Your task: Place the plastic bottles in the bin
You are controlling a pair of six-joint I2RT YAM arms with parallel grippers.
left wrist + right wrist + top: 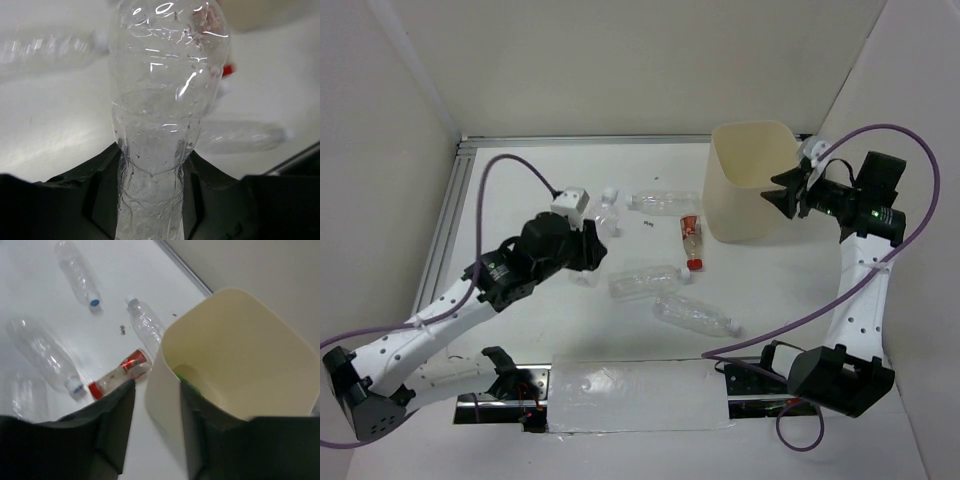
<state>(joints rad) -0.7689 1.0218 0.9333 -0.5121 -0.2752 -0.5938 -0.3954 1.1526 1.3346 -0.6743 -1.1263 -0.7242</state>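
My left gripper (592,255) is shut on a clear crinkled bottle (165,90), whose waist is squeezed between the jaws in the left wrist view. Loose bottles lie mid-table: two clear ones at the back (665,202) (608,217), one with a red cap and label (692,240), and two clear ones nearer (645,282) (695,315). The cream bin (750,180) stands upright at the back right. My right gripper (157,430) is open and hovers by the bin's rim, both fingers outside. A green bottle (187,380) lies in the bin.
A metal rail (445,220) runs along the table's left edge, and white walls close in the back and sides. A shiny sheet (630,395) lies at the front between the arm bases. Small dark specks (648,227) lie near the back bottles.
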